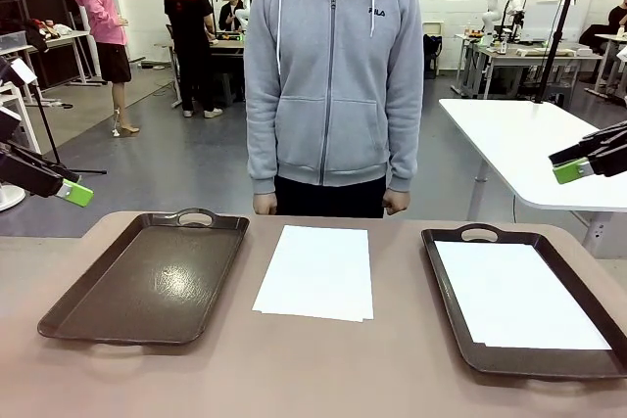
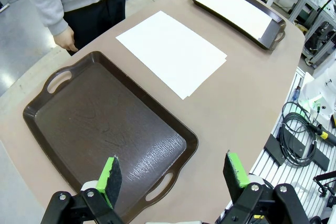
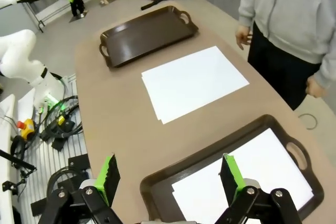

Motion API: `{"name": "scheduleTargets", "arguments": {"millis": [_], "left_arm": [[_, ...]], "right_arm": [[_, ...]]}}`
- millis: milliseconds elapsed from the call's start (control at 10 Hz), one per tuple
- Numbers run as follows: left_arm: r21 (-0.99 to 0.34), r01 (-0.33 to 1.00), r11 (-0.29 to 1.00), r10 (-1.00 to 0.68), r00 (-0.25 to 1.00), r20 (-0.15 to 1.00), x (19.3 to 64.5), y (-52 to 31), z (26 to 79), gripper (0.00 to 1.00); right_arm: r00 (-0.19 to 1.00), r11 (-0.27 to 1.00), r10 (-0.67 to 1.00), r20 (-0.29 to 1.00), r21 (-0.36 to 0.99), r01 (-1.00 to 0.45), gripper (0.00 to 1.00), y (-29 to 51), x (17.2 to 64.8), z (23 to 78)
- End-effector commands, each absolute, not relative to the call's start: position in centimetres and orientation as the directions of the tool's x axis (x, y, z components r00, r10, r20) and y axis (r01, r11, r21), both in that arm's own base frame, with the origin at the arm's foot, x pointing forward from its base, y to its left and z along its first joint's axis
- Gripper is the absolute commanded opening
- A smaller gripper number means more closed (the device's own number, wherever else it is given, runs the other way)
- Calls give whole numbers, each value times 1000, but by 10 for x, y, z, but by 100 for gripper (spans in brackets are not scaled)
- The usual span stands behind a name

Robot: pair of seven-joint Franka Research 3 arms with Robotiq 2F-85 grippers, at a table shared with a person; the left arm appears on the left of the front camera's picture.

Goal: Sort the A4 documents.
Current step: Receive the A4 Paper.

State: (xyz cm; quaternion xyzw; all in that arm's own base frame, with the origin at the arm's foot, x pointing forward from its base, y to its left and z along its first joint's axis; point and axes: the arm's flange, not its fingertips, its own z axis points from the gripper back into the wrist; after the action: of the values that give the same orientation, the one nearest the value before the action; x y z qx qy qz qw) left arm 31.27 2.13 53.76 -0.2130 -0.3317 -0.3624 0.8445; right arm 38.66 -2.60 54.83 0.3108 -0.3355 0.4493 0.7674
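A small stack of the A4 documents (image 1: 315,271) lies flat on the table's middle, between two dark brown trays. The left tray (image 1: 147,281) holds nothing. In the right tray (image 1: 446,281) lies a white sheet (image 1: 514,296). My left gripper (image 1: 75,193) hangs open above the table's left edge; in the left wrist view it (image 2: 173,174) hovers over the empty tray (image 2: 105,124), with the stack (image 2: 173,51) beyond. My right gripper (image 1: 573,170) is raised at the right, open; the right wrist view shows it (image 3: 169,177) above the tray (image 3: 157,182) with the sheet (image 3: 247,171).
A person in a grey hoodie stands at the far edge behind the stack, both hands (image 1: 265,205) hanging at table height. Cables and fixtures (image 2: 299,135) lie beside the table on my side. Another white table (image 1: 529,144) stands behind at the right.
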Motion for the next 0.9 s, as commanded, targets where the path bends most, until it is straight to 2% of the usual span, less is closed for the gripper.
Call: {"name": "scheduleTargets", "arguments": {"millis": [0, 300, 400, 800], "left_arm": [[-117, 769, 628, -473, 497, 727, 314, 23, 536, 100], [-117, 769, 628, -473, 497, 727, 314, 23, 536, 100], [-117, 769, 628, -473, 497, 727, 314, 23, 536, 100], [-117, 769, 628, -473, 497, 727, 314, 23, 536, 100]], "right_arm": [[355, 371, 482, 801, 180, -911, 100, -21, 397, 547], [397, 384, 468, 790, 223, -896, 100, -27, 406, 540], [377, 386, 490, 786, 193, -902, 100, -20, 394, 544], [377, 386, 490, 786, 193, -902, 100, -20, 394, 544]]}}
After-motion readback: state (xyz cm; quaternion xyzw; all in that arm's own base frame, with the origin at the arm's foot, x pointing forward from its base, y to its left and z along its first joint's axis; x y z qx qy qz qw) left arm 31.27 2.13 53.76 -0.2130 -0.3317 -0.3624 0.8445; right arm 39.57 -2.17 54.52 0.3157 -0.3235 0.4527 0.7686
